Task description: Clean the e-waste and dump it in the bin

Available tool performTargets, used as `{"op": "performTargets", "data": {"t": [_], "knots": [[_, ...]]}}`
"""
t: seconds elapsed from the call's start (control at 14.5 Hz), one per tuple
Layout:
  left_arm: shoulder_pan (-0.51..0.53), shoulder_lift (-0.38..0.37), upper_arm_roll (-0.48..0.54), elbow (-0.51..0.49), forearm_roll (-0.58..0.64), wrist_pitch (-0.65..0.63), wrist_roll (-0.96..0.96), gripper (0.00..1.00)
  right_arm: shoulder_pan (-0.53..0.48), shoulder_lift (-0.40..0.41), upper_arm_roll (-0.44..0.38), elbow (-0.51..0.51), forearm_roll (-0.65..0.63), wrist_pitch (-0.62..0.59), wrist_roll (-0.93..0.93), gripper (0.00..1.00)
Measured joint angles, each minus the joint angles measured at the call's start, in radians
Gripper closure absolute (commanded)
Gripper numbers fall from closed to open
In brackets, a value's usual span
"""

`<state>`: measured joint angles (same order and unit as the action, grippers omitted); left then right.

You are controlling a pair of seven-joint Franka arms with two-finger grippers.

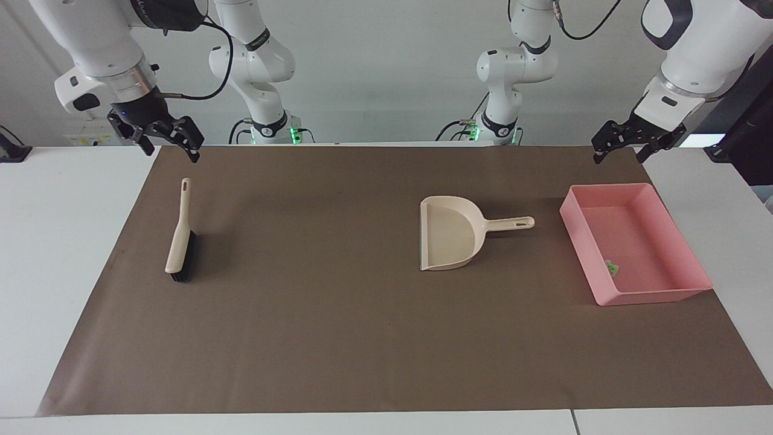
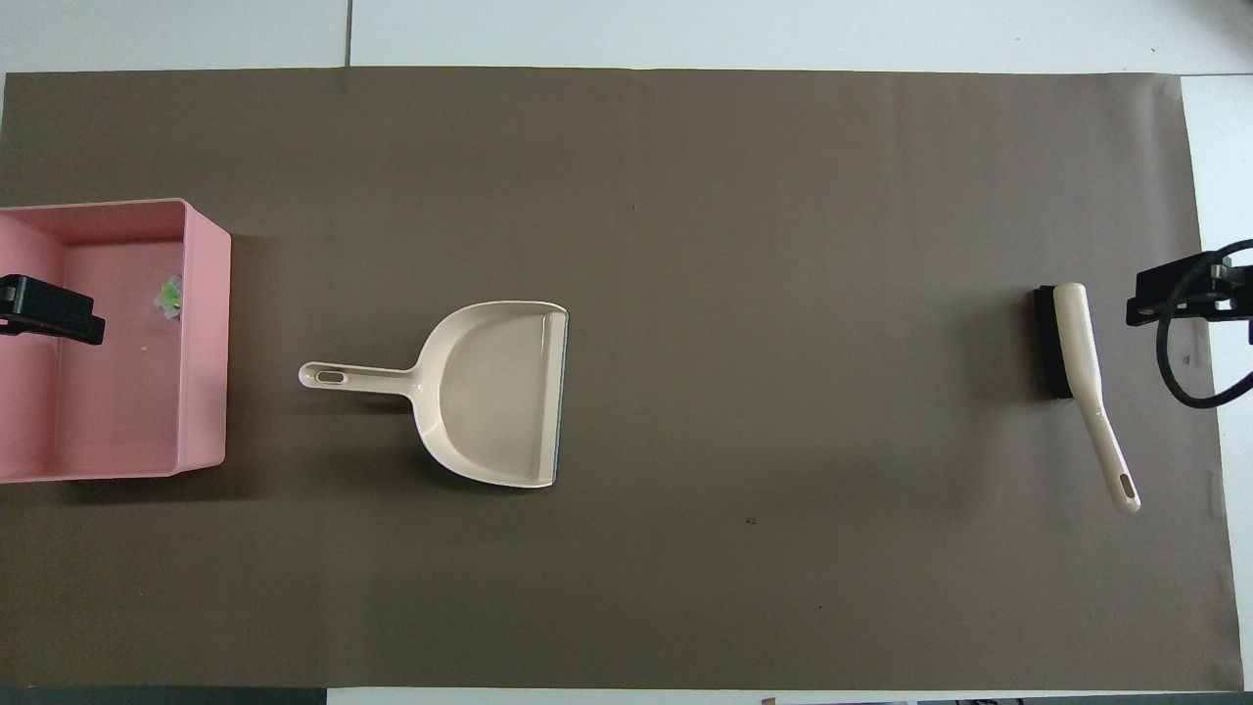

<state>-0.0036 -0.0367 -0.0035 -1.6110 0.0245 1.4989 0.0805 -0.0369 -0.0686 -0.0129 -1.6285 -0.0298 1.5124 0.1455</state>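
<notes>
A green-marked e-waste chip (image 1: pixel 613 267) is lying in the pink bin (image 1: pixel 694 269) at the table's left-arm end; light and tiny, it likely suits sweeping over pinching. Left gripper (image 1: pixel 619 146) and right gripper (image 1: pixel 169 145) are hovering, fingers apart, empty.

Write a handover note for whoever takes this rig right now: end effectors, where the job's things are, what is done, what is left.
Left end effector: open, empty, raised over the bin. Right end effector: open, empty, raised near the brush's head.
Pink bin sits at the left arm's end; a white-green e-waste bit lies inside it. The second, dark bit is not visible anywhere.
Dustpan lies empty on the mat beside the bin, handle toward it. Brush lies at the right arm's end.
Done: mat looks swept, tools set down.
Left: probably nothing; confirm the dark bit is in the bin.
</notes>
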Motion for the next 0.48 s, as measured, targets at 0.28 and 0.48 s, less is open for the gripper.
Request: {"op": "performTargets", "data": {"t": [0.28,0.48], "knots": [[0.0,0.0,0.0,0.0,0.0,0.0,0.0,0.02,0.0,0.0,0.0,0.0,0.0,0.0,0.0,0.0],[0.0,0.0,0.0,-0.001,0.0,0.0,0.0,0.02,0.0,0.0,0.0,0.0,0.0,0.0,-0.006,0.0]]}}
